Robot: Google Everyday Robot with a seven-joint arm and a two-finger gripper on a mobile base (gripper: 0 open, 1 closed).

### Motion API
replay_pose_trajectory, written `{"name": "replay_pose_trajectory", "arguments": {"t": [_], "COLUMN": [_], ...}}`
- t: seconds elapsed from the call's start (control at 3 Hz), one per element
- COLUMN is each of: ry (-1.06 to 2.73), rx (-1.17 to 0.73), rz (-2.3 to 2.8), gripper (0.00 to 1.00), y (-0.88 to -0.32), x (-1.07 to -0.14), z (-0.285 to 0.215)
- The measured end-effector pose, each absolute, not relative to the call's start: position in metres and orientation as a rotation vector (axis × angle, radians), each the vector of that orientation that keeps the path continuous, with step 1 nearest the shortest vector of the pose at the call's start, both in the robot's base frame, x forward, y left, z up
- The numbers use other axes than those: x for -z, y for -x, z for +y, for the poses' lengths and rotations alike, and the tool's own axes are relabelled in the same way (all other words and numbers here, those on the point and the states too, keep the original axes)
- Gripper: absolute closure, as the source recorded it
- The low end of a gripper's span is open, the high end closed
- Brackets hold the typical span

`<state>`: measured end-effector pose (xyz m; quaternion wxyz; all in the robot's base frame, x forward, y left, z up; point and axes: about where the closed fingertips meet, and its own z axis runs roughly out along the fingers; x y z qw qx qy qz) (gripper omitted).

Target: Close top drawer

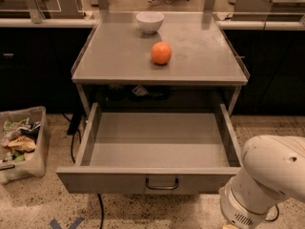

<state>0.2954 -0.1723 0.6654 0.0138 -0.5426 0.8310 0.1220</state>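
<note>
The top drawer [157, 147] is pulled fully out of the grey metal cabinet and is empty inside. Its flat grey front panel [95, 181] faces me, with a small dark wire handle [162, 184] at its centre. Only the white arm [267, 185] shows, at the bottom right, just right of the drawer's front corner. The gripper is out of view below the picture's edge.
On the cabinet top [119, 61] stand an orange [161, 53] and a white bowl [149, 22]. A clear bin of trash [19, 142] sits on the speckled floor at the left. Dark cables [74, 142] run down beside the cabinet. Dark counters flank both sides.
</note>
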Motion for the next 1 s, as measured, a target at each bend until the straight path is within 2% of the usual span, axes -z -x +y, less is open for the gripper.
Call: {"name": "replay_pose_trajectory", "arguments": {"t": [1.0], "ry": [1.635], "rx": [-0.429], "rz": [2.591], "gripper": [0.0], "y": [-0.317], "x": [-0.657], "z": [-0.16]}}
